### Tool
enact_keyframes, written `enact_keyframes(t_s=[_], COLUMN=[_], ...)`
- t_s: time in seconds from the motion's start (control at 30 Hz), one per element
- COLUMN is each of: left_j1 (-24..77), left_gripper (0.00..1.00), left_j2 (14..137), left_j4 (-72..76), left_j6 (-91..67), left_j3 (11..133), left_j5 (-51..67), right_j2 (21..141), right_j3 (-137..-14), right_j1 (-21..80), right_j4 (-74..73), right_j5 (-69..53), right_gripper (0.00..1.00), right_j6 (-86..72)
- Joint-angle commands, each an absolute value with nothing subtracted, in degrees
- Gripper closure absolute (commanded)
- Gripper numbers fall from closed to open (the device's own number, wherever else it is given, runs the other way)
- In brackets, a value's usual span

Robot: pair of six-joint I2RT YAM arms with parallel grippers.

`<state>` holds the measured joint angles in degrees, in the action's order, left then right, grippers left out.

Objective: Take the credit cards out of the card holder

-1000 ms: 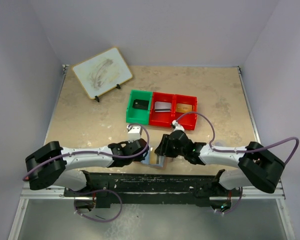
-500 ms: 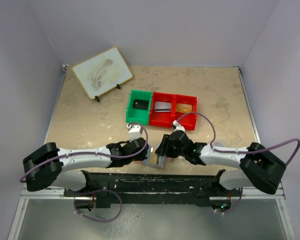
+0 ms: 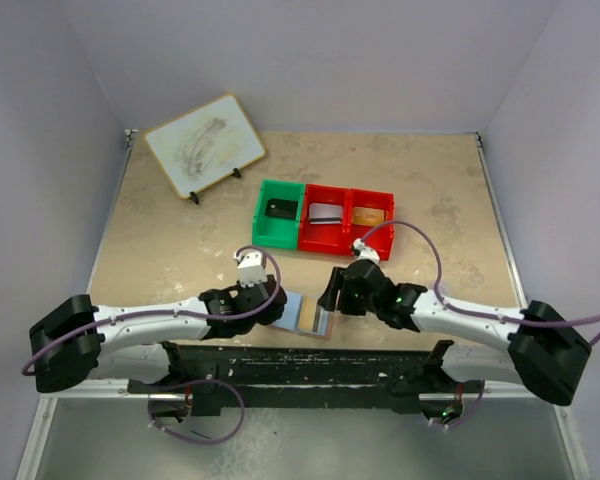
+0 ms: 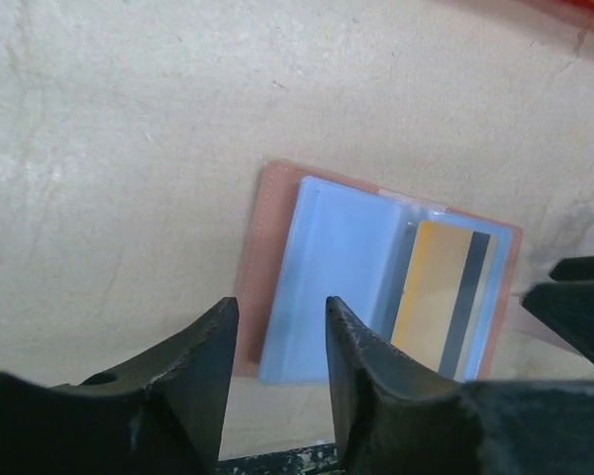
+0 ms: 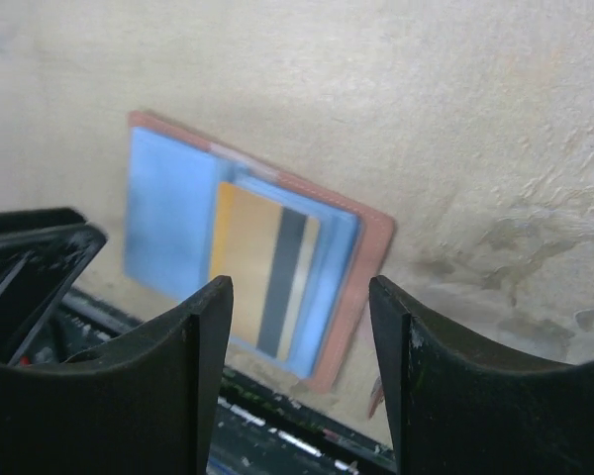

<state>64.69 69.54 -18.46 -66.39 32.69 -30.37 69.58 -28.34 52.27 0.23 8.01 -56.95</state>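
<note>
The card holder (image 3: 305, 313) lies open and flat on the table near the front edge, tan-pink outside with pale blue inner panels. A yellow credit card with a dark stripe (image 4: 441, 297) sits in its right-hand panel, and also shows in the right wrist view (image 5: 262, 262). My left gripper (image 3: 273, 308) is open and empty just left of the holder (image 4: 337, 262), jaws above its left edge (image 4: 277, 322). My right gripper (image 3: 332, 297) is open and empty just right of the holder (image 5: 168, 208), jaws spread over its right part (image 5: 302, 297).
A green bin (image 3: 278, 213) and two red bins (image 3: 325, 217) (image 3: 371, 220) stand in a row behind the grippers, each with something in it. A white board on a stand (image 3: 204, 143) is at the back left. A black rail (image 3: 300, 365) runs along the near edge.
Both grippers have drawn apart from the holder, left to the left, right to the right. The holder now lies uncovered and open between them.
</note>
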Motion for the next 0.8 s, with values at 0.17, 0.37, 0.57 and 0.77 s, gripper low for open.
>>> enact_keyframes(t_s=[0.17,0.37,0.57,0.77], left_j1=[59.84,55.26,54.05,54.05], left_gripper=[0.48,0.46,0.46,0.46], left_j2=[70.73,76.51,82.55,87.18], left_j4=[-19.48,-13.81,-11.72,-9.55], left_j6=[-53.36,-47.29,-44.12,-43.07], left_j3=[40.18,43.89,46.92,47.07], left_j5=[-31.97,-27.02,-25.01,-22.63], right_j2=[56.45,64.44,69.95,70.8], right_j3=[-21.07,-25.02,-23.22,-22.27], right_j1=[52.58,60.48,61.77,61.96], right_j4=[16.95,15.63,18.49,16.88], right_j5=[-11.17,-9.61,-9.88,-9.39], right_gripper=[0.41,0.42,0.42,0.41], right_j6=[-50.19,-47.46,-48.09,-47.55])
